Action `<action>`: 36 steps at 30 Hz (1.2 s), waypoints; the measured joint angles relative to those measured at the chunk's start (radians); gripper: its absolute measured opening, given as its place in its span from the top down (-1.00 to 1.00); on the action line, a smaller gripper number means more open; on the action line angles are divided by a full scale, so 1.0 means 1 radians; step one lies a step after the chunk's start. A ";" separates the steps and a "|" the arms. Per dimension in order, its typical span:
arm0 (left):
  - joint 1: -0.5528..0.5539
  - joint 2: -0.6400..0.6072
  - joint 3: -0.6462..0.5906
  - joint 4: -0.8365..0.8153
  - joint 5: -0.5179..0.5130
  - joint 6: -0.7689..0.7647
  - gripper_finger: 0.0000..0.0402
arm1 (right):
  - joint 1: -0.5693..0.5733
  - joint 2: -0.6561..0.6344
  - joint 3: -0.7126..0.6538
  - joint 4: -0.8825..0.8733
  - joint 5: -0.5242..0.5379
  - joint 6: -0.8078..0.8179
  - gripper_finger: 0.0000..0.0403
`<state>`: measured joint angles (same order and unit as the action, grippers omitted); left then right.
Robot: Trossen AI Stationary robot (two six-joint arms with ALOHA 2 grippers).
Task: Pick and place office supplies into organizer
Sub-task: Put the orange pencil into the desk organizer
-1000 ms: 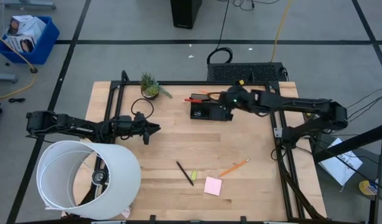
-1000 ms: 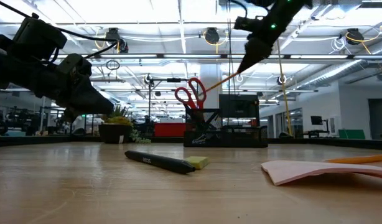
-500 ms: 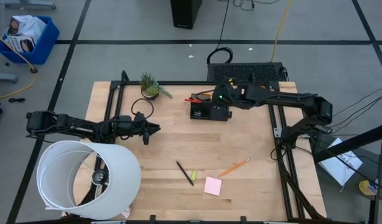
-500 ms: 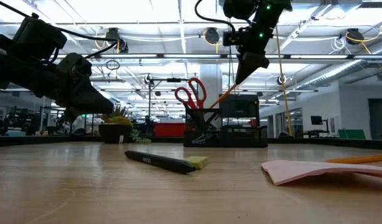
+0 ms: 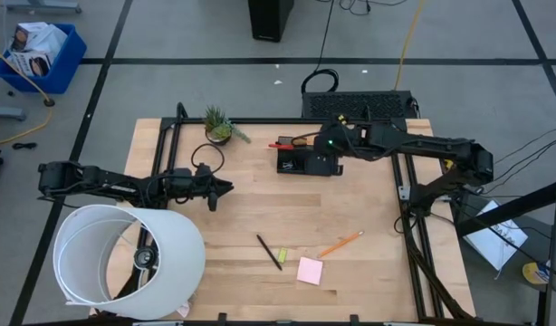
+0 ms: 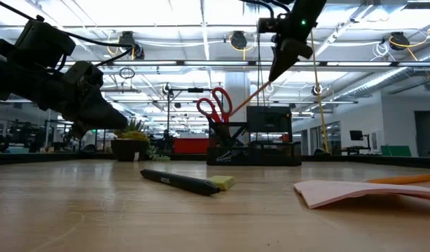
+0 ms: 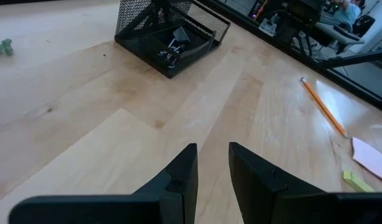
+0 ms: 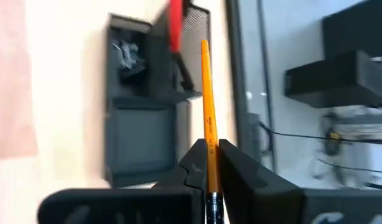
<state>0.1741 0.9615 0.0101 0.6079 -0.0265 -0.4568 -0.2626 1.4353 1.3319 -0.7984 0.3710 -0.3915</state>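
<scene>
The dark organizer point(image 5: 305, 161) point(image 6: 253, 150) stands at the table's far middle, with red-handled scissors point(image 6: 215, 105) upright in its taller compartment. My right gripper point(image 6: 279, 66) point(image 8: 209, 163) hovers above it, shut on an orange pencil point(image 8: 206, 93). The pencil slants down toward the scissors' compartment. I cannot tell whether its lower end is inside. A black pen point(image 5: 268, 252), a yellow-green piece point(image 5: 282, 256), a pink sticky pad point(image 5: 309, 271) and a second orange pencil point(image 5: 341, 244) lie flat near the front. My left gripper point(image 5: 225, 188) point(image 7: 213, 168) waits open at the left. My right gripper pinches the orange pencil between its two fingers near the pencil's upper end point(image 8: 209, 155). The fingers slant down from the table's right and lie along the pencil, which sticks out ahead of them. The pencil is clear of the table, tilted, with its lower end point(image 6: 239, 112) by the scissors.
A small potted plant point(image 5: 219, 125) stands at the far left of the table. A large white cylinder point(image 5: 124, 263) lies at the near left corner. Bare wood stretches between the organizer and the loose supplies.
My right gripper, still shut on the pencil, first dipped toward the organizer, then rose a little and tipped. The pencil keeps slanting toward the scissors' compartment.
</scene>
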 joint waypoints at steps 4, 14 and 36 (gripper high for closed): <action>0.000 0.000 0.000 0.001 0.000 -0.014 0.54 | -0.004 0.015 0.000 -0.024 -0.030 0.016 0.91; 0.000 0.000 0.000 0.003 0.001 -0.016 0.54 | -0.040 0.071 -0.002 0.021 -0.036 -0.015 0.87; 0.000 0.000 0.000 -0.008 0.002 -0.003 0.54 | -0.056 0.080 -0.002 0.014 -0.114 0.089 0.28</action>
<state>0.1741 0.9615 0.0101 0.6001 -0.0244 -0.4603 -0.3183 1.5154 1.3300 -0.7844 0.2575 -0.3026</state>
